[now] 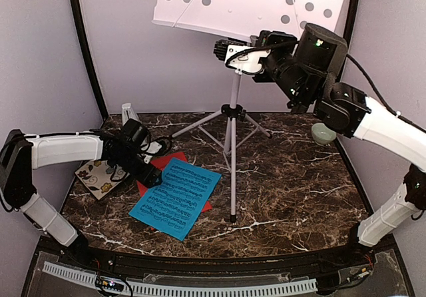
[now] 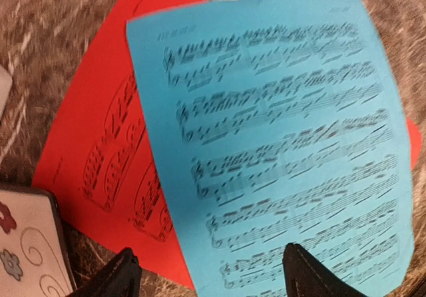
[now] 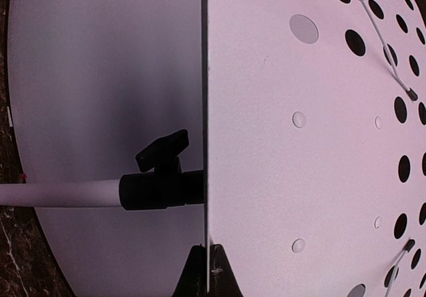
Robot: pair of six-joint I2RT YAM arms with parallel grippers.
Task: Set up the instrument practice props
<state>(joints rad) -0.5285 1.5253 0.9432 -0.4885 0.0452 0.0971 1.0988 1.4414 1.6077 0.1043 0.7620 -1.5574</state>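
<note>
The white perforated music stand (image 1: 233, 110) stands on tripod legs at the table's middle, its desk (image 1: 253, 4) tilted at the top. My right gripper (image 1: 256, 40) is shut on the desk's lower edge. In the right wrist view the thin plate edge (image 3: 205, 110) runs between its closed fingertips (image 3: 208, 270). The blue music sheet (image 1: 176, 197) lies on the red-orange sheet (image 1: 150, 165). My left gripper (image 1: 150, 175) hovers open over their left edge. In the left wrist view its fingers (image 2: 306, 274) straddle the blue sheet (image 2: 279, 130) and the red-orange sheet (image 2: 100, 137). The pale grey metronome (image 1: 128, 112) stands at the back left.
A floral square coaster (image 1: 100, 175) lies left of the sheets, under my left arm, and shows in the left wrist view (image 2: 26, 244). A small green bowl (image 1: 323, 133) sits at the back right. The stand's pole (image 3: 60, 194) and black clamp (image 3: 163, 187) are behind the desk.
</note>
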